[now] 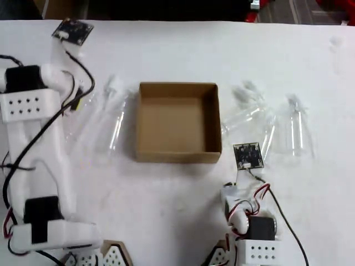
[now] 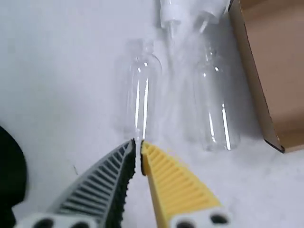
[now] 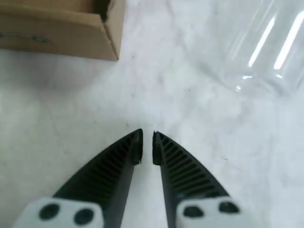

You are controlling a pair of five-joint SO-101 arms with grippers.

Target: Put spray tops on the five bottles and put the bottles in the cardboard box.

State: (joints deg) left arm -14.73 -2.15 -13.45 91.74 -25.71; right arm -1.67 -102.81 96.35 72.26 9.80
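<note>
White table [image 1: 177, 50]: we see its pale surface span the high view from left to right, with a faint crease [image 1: 334, 40] near the far right corner. In the right wrist view we note small dark specks [image 3: 132, 95] scattered on the surface. Beyond the far edge we see a dark strip [image 1: 166, 8], a brown patch [image 1: 47, 6] at far left, and grey floor [image 1: 294, 11] and a red object [image 1: 333, 4] at far right.

Right gripper [image 3: 147, 147], nearly closed, near cardboard box [image 3: 57, 33] and bottle [image 3: 266, 47]
</note>
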